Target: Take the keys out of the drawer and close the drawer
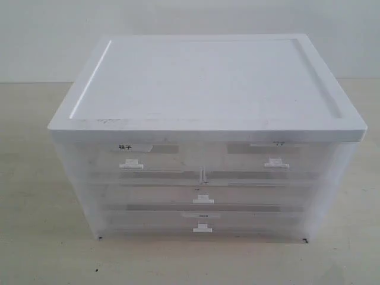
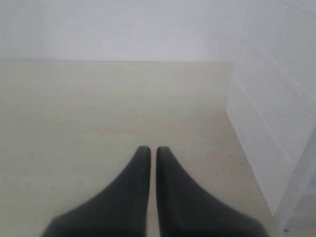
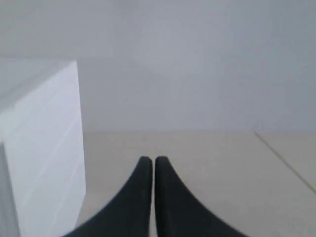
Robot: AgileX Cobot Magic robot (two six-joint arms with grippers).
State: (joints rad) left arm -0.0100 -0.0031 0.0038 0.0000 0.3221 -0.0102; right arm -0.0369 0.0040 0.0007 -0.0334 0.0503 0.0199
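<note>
The drawer [image 1: 274, 155] is the top right half-width one of a clear plastic cabinet, pushed in, with a small white tab handle [image 1: 276, 162] and a faintly scribbled label [image 1: 274, 143]. The keys are out of view; nothing of them shows through the cloudy plastic. Neither arm appears in the exterior view. My left gripper [image 2: 153, 150] hangs shut over bare tabletop, with the cabinet's side [image 2: 266, 128] beside it. My right gripper [image 3: 152, 160] is shut too, holding nothing, next to the cabinet's other side [image 3: 42, 148].
The cabinet has a white lid [image 1: 205, 80]. Its top left drawer [image 1: 132, 155] carries a bold black label. Two full-width drawers [image 1: 203, 195] lie below. All the drawers are shut. The beige table [image 1: 35, 225] surrounds the cabinet, with a pale wall [image 1: 190, 15] behind.
</note>
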